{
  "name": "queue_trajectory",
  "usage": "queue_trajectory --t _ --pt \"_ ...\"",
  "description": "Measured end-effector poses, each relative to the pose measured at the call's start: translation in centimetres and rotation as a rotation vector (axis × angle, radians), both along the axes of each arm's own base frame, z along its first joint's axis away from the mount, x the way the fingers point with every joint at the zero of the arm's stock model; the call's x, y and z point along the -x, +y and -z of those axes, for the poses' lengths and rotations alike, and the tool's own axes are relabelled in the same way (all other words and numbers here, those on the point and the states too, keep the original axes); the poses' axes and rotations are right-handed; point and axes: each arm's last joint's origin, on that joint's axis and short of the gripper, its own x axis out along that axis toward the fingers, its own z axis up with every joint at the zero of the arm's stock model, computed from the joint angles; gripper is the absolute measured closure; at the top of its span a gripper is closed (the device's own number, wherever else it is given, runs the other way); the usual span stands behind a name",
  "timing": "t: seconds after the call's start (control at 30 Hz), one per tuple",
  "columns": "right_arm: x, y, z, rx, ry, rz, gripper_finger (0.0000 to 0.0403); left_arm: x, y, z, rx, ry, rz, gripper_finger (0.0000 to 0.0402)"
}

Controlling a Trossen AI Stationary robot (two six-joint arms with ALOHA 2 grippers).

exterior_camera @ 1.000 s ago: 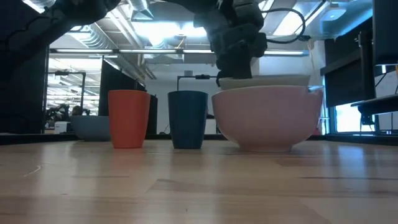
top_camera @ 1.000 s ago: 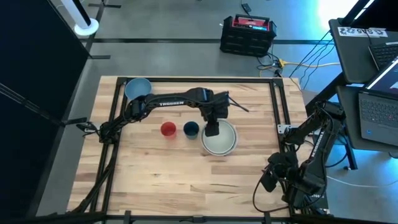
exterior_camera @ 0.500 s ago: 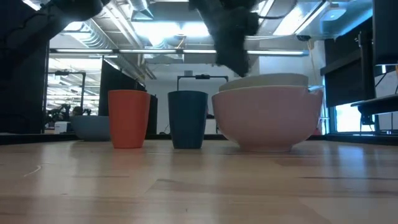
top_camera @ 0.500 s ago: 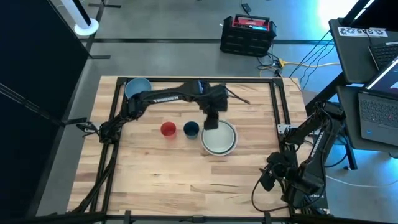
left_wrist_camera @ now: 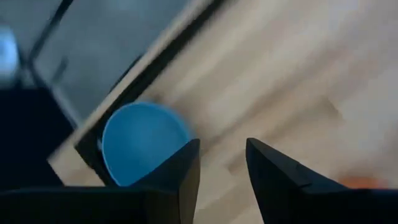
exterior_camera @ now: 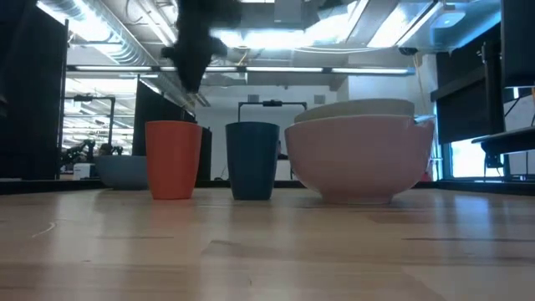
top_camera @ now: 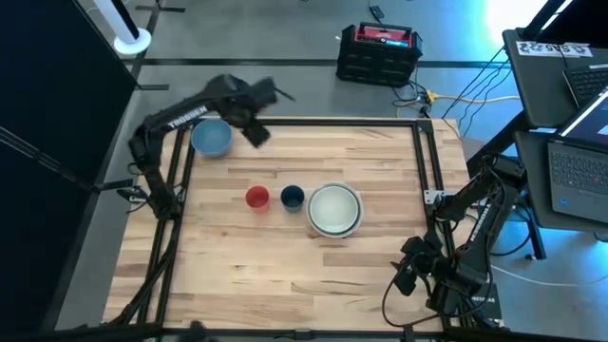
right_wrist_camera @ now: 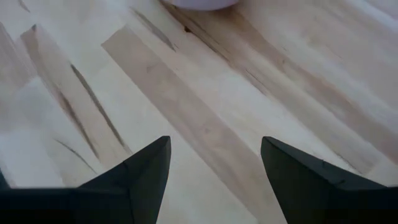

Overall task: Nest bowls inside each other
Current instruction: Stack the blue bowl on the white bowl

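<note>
A stack of nested wide bowls [top_camera: 334,210] stands on the table right of centre, a pale grey one on top; in the low view the stack [exterior_camera: 359,159] shows a pinkish outer bowl. Left of it stand the navy cup [top_camera: 292,197] and the red cup [top_camera: 256,198]. The light blue bowl [top_camera: 211,138] sits upright at the far left corner. My left gripper [top_camera: 255,133] hangs open in the air just right of it, with the bowl [left_wrist_camera: 143,143] showing past its fingers. My right gripper [top_camera: 408,275] is open above bare wood at the near right.
A black frame rail [top_camera: 304,122] runs along the table's far edge, and another [top_camera: 426,161] along the right. Bare wood [top_camera: 275,275] fills the near half of the table. Beyond the table are a black case [top_camera: 378,52] on the floor and laptops [top_camera: 579,161].
My left gripper has risen off the bowl stack and swung fast toward the table's far left corner, turning about as it went, and now hangs beside the light blue bowl. The stack and the two cups have stayed in place.
</note>
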Motion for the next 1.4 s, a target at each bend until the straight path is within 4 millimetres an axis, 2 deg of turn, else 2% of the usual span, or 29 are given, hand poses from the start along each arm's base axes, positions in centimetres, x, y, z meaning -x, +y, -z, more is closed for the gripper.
queue_trajectory --t 0.1,0.27,0.43,0.63,1.1,1.23,1.3,1.4 --pt "-0.1 -0.1 0.3 0.008 -0.008 -0.005 0.0166 4.0 1.1 0.6 0.001 0.009 -0.185 0.0289" --pt "-1.0 -0.5 0.3 -0.021 0.001 0.04 0.0166 5.9 3.3 5.3 0.092 0.007 -0.239 0.0289" --pt "-1.7 -0.9 0.2 -0.049 0.02 0.075 0.0166 7.5 3.9 7.3 0.125 0.041 -0.281 0.0289" --pt "-1.9 -1.0 0.3 -0.056 0.023 0.089 0.0166 8.0 3.8 9.2 0.177 0.017 -0.296 0.0289" --pt "-1.9 -0.9 0.3 -0.069 0.039 0.085 0.0166 8.3 3.3 11.8 0.208 0.009 -0.258 0.0289" --pt "-1.9 -0.9 0.3 -0.071 0.04 0.084 0.0166 8.5 3.1 13.6 0.219 0.023 -0.238 0.0291" --pt "-1.9 -0.9 0.3 -0.07 0.041 0.084 0.0166 8.6 3.1 14.3 0.219 0.03 -0.214 0.0311" --pt "-1.9 -0.9 0.2 -0.069 0.041 0.083 0.0166 8.7 3.3 14.9 0.226 0.044 -0.17 0.0379"
